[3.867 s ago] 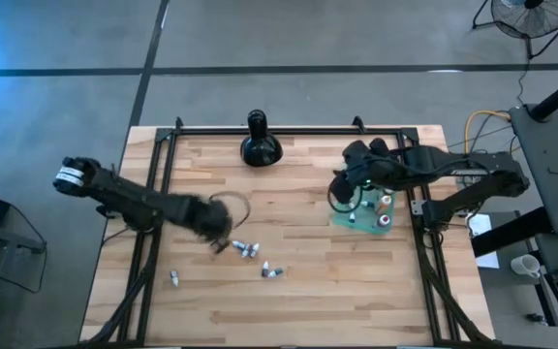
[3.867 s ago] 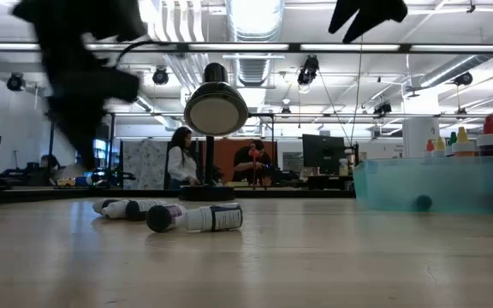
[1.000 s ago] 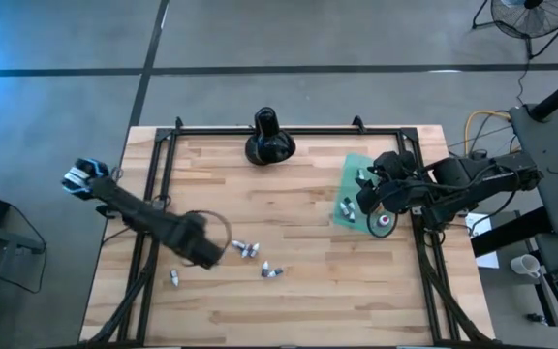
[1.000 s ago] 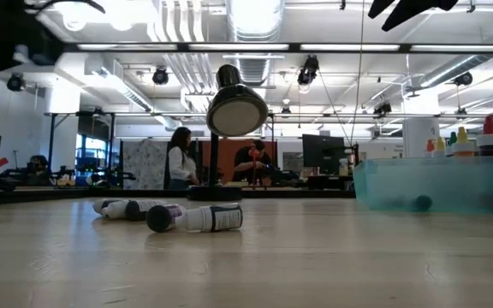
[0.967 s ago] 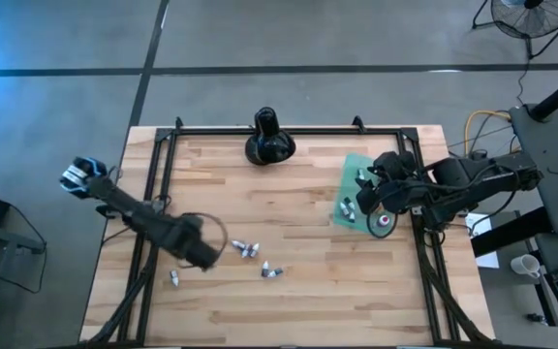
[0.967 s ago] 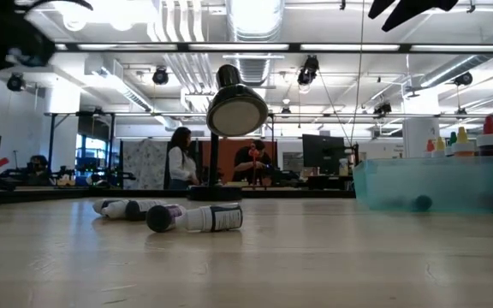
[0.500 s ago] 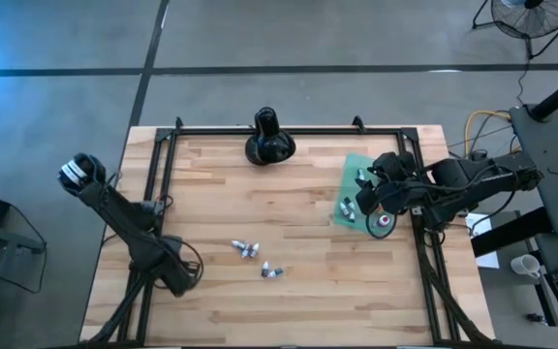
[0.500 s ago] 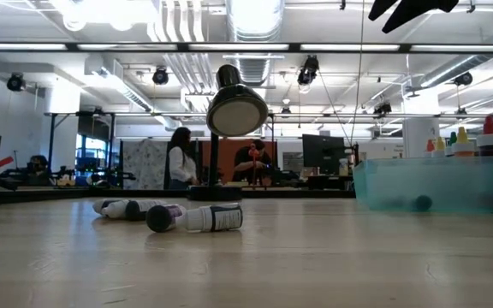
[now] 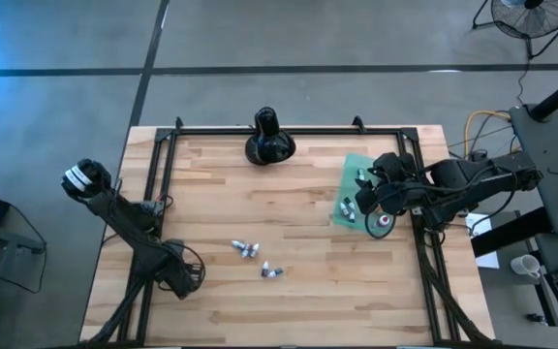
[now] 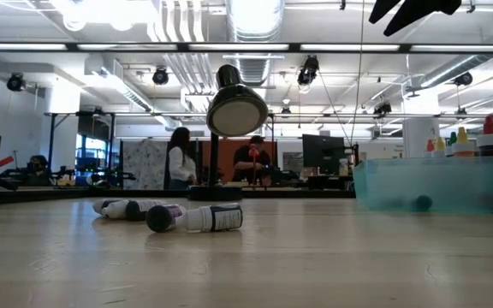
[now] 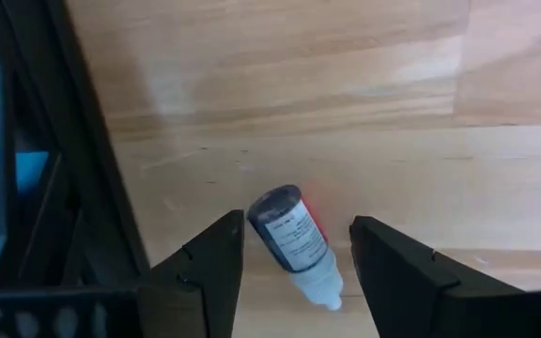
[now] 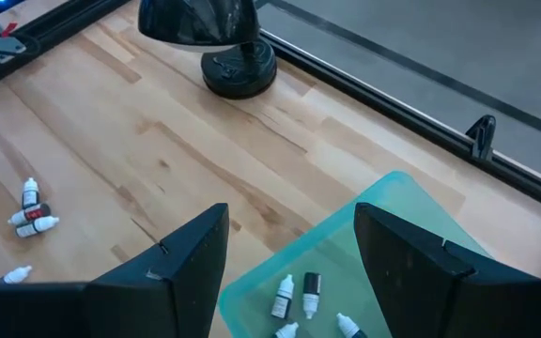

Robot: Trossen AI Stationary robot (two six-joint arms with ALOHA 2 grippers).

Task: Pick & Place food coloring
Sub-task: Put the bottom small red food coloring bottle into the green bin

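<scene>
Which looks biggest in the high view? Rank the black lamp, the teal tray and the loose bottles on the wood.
1. Teal tray, partly covered by the right arm.
2. Black lamp, slightly smaller; close, so unsure.
3. Loose bottles, each tiny and alike in size.

Left gripper [image 9: 184, 281] hides the bottle under it in high view; tray [image 12: 411, 202] cut off at 6 o'clock in right wrist pic, vial [image 9: 272, 272] labels too small to read

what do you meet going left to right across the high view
left claw over the table's left edge → cluster of small white vials → black bulbous long-necked object → teal plastic tray → right claw
</scene>
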